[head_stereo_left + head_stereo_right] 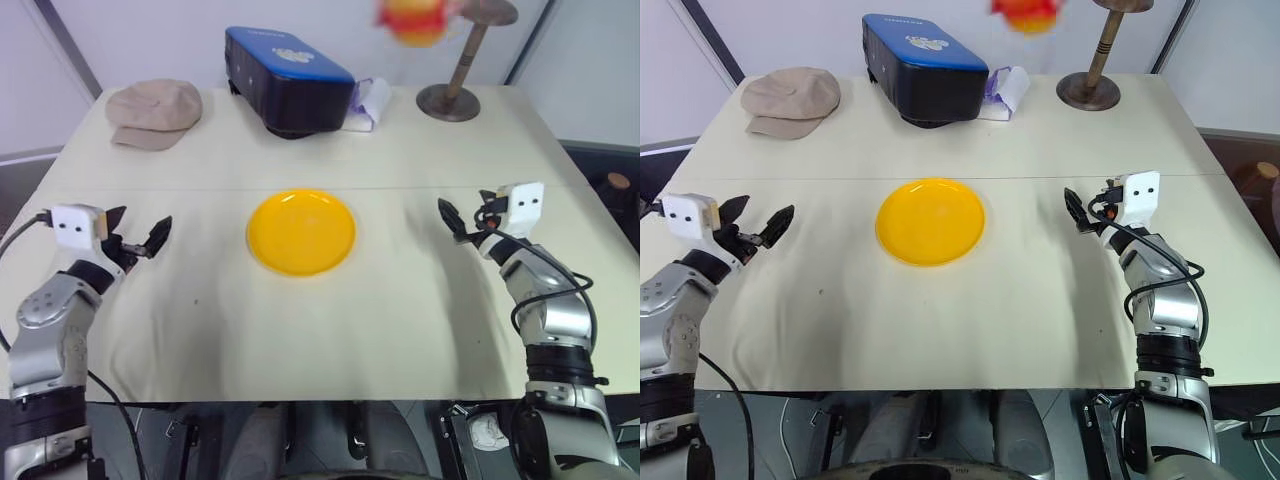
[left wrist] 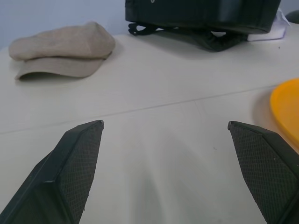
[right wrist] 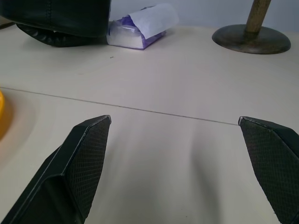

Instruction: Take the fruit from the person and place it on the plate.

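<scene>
Both grippers spread wide and empty, fruit up at the far edge!

Left gripper hovers over the cream table on the plate's left, fingers parted with nothing between them; right gripper mirrors it on the plate's right, fingers just as wide apart and bare. Between them the yellow plate lies flat at mid-table with nothing on it. And there's the fruit, a blurred yellow-orange shape with red, up in the air beyond the table's far edge, beside the brown stand; what holds it cannot be made out. Along the back sit a tan cap, a dark blue case and a tissue pack.
</scene>
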Available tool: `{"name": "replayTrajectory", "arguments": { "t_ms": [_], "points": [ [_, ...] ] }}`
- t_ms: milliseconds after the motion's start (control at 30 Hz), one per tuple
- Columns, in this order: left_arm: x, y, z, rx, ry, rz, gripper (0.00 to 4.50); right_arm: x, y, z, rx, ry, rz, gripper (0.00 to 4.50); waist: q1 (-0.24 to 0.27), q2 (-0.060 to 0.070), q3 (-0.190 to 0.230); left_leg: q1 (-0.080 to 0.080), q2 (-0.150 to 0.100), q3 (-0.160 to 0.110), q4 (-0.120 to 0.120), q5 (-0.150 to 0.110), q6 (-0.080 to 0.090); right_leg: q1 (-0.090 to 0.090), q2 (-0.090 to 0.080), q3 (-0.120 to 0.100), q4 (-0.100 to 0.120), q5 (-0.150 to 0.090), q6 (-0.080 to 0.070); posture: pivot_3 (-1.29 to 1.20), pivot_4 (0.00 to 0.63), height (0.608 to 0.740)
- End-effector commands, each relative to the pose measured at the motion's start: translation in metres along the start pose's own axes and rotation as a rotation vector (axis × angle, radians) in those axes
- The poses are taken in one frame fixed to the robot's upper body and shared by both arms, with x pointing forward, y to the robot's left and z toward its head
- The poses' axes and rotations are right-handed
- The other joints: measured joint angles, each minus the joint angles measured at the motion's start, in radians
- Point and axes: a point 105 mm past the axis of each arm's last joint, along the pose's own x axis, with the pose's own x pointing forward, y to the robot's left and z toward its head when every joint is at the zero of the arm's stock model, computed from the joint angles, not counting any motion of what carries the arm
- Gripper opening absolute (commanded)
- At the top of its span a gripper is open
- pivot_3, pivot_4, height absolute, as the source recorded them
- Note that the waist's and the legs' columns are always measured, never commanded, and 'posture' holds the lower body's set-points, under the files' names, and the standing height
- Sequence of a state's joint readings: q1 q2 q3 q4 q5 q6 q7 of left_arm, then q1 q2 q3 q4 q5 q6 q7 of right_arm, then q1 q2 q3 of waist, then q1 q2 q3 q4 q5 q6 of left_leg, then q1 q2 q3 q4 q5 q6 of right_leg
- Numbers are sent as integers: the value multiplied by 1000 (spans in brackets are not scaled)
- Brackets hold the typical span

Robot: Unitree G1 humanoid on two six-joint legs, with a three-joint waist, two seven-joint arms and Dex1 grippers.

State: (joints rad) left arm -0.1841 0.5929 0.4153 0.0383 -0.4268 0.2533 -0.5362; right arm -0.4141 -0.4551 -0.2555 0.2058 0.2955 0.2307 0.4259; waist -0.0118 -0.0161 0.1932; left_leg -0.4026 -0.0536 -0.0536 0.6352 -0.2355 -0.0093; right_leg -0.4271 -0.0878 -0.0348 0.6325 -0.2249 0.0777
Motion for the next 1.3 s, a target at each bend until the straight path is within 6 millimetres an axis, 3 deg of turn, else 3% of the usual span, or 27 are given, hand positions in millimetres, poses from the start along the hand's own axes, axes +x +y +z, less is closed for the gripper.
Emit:
{"name": "replayTrajectory", "arguments": {
  "t_ms": [33,400,533,633,733,900,1033,1100,1300],
  "points": [
    [-3,9,17,35,-48,15,4500,2,-1,16,-25,-51,-1,4474,0,0,0,0,0,0,0,0,0,0,0,0,0,0,0,0,150,740],
    [-1,6,16,36,-39,-11,4500,-1,11,32,-128,-69,68,4474,0,0,0,0,0,0,0,0,0,0,0,0,0,0,0,0,150,740],
    [1,-10,18,5,-49,-112,4500,-4,15,40,-147,-75,94,4474,0,0,0,0,0,0,0,0,0,0,0,0,0,0,0,0,150,740],
    [-2,-47,44,-69,-91,-355,4500,-5,16,39,-149,-67,94,4474,0,0,0,0,0,0,0,0,0,0,0,0,0,0,0,0,150,740],
    [-11,-81,86,-126,-130,-610,4500,-6,16,34,-149,-50,95,4474,2,-1,0,-2,0,-1,2,0,0,0,0,0,0,0,0,0,150,740],
    [-15,-91,109,-148,-130,-734,4500,-7,15,41,-217,-61,104,4474,-5,3,-1,-1,0,0,3,0,0,0,0,0,0,0,0,0,150,740],
    [-5,-87,111,-169,-157,-704,4500,-8,40,75,-648,-133,216,4474,-6,3,-1,0,0,1,3,0,0,0,1,1,2,0,0,0,150,740],
    [-2,-87,107,-172,-151,-694,4500,-8,57,78,-848,-141,296,4474,-7,3,-1,0,0,1,3,0,0,0,1,1,2,0,0,0,150,740],
    [5,-86,101,-184,-158,-667,4500,0,87,69,-1223,-137,442,4474,-1,1,-1,0,0,1,4,0,0,0,1,1,1,0,0,0,150,740]
  ]
}}
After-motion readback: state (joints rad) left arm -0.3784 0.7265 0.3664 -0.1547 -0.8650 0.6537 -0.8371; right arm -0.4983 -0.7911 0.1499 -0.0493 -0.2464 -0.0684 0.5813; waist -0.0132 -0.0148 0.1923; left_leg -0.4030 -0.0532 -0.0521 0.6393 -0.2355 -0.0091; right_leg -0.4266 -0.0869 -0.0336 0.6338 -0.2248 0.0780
